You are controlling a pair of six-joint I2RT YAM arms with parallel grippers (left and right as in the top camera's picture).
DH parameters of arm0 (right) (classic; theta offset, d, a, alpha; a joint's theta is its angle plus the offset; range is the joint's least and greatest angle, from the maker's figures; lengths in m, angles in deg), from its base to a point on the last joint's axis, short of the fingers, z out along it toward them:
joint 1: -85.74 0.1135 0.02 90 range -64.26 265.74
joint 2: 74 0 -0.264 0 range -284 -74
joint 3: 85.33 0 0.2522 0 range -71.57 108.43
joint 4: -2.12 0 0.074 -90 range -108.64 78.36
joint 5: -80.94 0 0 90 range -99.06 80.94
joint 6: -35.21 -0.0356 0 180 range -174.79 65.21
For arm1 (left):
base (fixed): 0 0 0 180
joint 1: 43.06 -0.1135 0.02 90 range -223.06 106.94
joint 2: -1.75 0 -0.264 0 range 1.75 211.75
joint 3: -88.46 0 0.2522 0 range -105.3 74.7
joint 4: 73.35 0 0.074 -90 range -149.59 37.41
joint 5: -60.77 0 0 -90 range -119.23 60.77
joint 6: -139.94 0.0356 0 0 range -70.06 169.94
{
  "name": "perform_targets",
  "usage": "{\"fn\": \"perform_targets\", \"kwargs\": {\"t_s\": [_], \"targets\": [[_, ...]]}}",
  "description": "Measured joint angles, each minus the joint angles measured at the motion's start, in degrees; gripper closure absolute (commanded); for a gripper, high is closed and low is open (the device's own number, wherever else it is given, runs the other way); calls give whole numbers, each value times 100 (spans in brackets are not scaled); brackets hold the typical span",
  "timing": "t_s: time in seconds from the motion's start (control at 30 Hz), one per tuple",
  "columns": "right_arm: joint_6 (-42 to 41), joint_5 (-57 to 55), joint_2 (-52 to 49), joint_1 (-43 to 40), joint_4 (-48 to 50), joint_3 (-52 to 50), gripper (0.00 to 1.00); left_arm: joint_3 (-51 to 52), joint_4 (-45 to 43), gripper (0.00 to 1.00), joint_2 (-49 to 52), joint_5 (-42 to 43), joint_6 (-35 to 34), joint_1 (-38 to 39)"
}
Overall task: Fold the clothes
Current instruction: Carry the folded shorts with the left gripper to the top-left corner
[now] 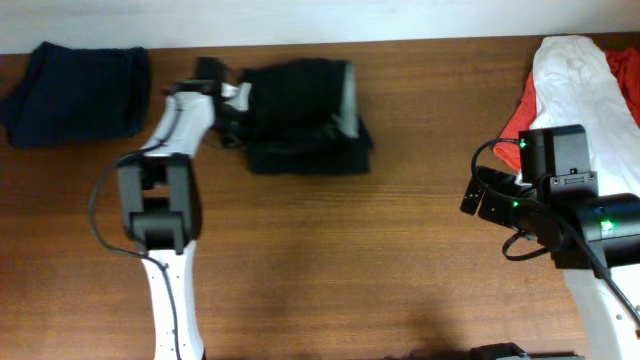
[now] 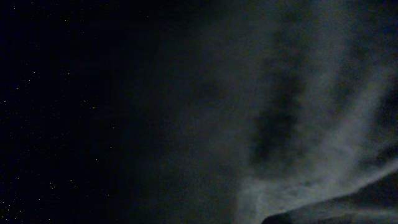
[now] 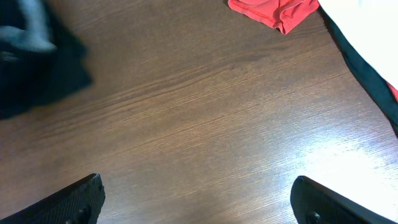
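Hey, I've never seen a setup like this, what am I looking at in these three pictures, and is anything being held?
These are two robot arms at a wooden table. One picture looks down from above; the other two come from small cameras on each wrist. On the table lie a black garment, a navy garment, and white and red clothes. The left gripper is at the black garment's left edge, shut, apparently pinching the cloth; its camera shows only dark fabric up close. The right gripper is open over bare wood, holding nothing.
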Motion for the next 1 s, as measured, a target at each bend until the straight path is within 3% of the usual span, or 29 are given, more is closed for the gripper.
{"fn": "perform_targets", "kwargs": {"t_s": [0.27,0.6,1.0], "targets": [[0,2,0,0,0,0,1,-1123,588,99,70,-1799,520,-1174],[-2,2,0,0,0,0,1,-3436,1453,99,131,-3735,927,-1261],[-2,2,0,0,0,0,1,-3576,1051,99,131,-4970,966,-1532]]}}
